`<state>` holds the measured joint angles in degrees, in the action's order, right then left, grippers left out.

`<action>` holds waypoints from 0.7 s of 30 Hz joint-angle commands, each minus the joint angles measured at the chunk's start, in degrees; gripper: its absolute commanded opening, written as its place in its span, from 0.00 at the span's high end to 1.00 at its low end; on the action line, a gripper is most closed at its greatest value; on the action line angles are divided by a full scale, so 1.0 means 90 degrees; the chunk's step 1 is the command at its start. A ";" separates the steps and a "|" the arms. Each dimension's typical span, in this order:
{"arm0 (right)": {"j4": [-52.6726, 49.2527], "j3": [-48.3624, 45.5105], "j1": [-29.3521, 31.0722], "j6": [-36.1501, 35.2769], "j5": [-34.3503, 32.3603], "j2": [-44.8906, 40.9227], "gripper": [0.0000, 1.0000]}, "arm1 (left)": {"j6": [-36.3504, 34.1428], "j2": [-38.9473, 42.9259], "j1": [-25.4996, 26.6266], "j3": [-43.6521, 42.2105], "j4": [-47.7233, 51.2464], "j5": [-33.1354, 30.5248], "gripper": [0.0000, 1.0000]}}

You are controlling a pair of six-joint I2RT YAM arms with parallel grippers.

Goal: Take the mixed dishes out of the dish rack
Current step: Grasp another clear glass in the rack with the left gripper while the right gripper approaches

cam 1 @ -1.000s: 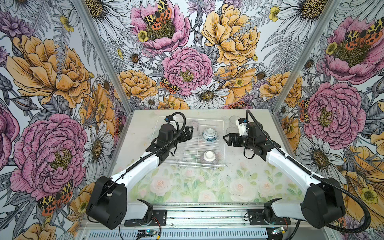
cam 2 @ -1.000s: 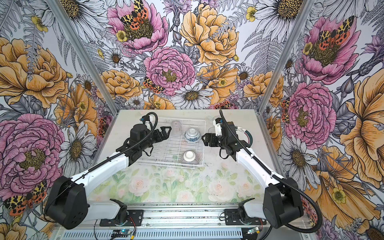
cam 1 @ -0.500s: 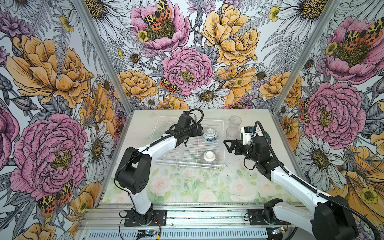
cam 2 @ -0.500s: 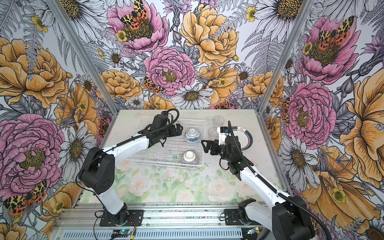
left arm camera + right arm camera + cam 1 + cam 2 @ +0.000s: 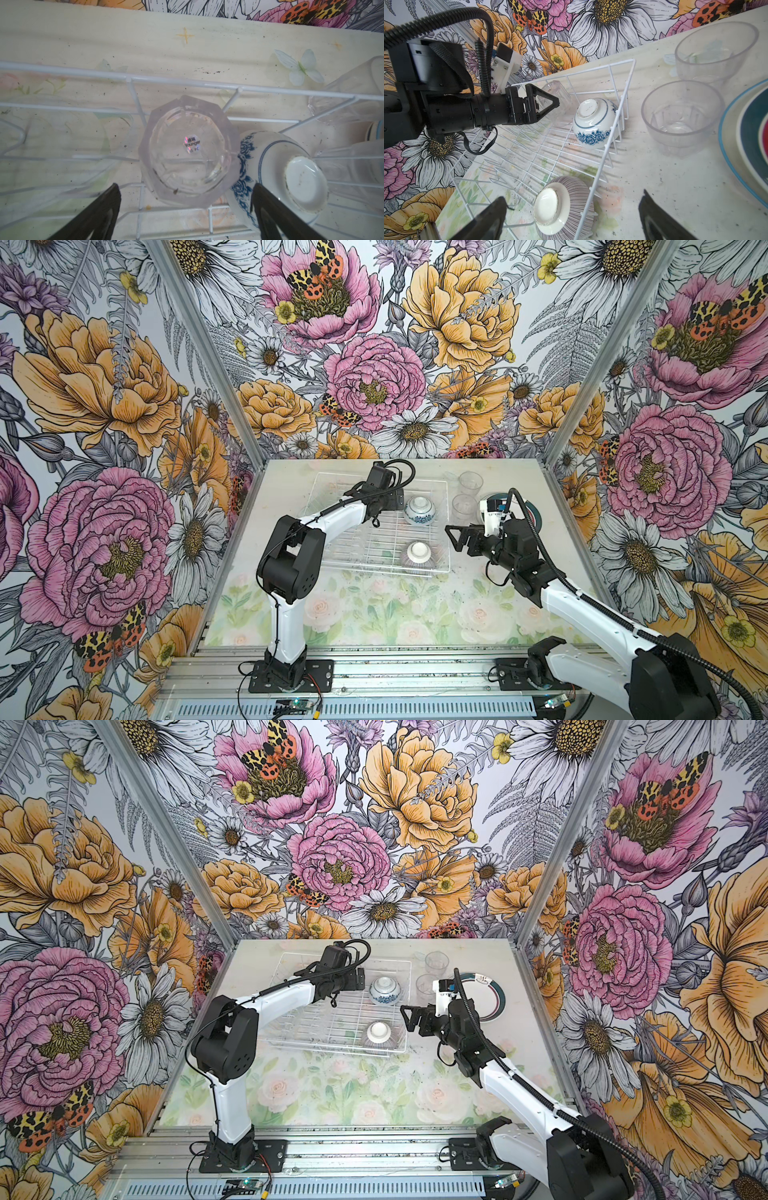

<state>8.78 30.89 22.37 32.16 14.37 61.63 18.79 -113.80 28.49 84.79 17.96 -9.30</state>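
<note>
Two robot arms, jaws spread wide and empty, at a white wire dish rack (image 5: 382, 569).
Left gripper (image 5: 186, 187) stretches over the rack's far edge, pointing at an upturned clear glass tumbler (image 5: 187, 151) touching a blue-and-white floral bowl (image 5: 419, 510). Right gripper (image 5: 453, 537) hovers beside the rack's right edge, near a ribbed greyish bowl (image 5: 417, 556).

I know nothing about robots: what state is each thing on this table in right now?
Dish rack: three dishes left inside.
Floral bowl: upside down in rack.
Ribbed bowl: upside down in rack.
Rack tumbler: base up, under left end effector.
Far table tumbler: upright, empty.
Near table tumbler: upright, empty.
Plate: flat on table, outside rack.
Left end effector: open, holding nothing.
Right end effector: open, holding nothing.
</note>
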 commanded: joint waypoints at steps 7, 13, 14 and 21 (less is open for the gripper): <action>0.0148 -0.0219 0.0093 0.0054 -0.0295 -0.0294 0.01 | -0.0454 -0.0644 -0.0080 0.0911 0.0410 -0.0549 0.04; 0.0084 -0.0257 0.0098 0.0079 -0.0318 -0.0410 0.01 | -0.0560 -0.0895 -0.0045 0.1181 0.0495 -0.0750 0.13; 0.0079 -0.0259 0.0098 0.0065 -0.0304 -0.0426 0.01 | -0.0559 -0.0912 -0.0041 0.1205 0.0495 -0.0772 0.16; 0.0022 -0.0249 0.0109 0.0093 -0.0200 -0.0562 0.00 | -0.0545 -0.0375 0.0049 0.0963 0.0475 -0.0783 0.36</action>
<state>8.84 29.23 22.94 32.21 12.67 57.98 14.09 -121.12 28.67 94.13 21.87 -14.61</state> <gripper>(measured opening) 0.995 0.709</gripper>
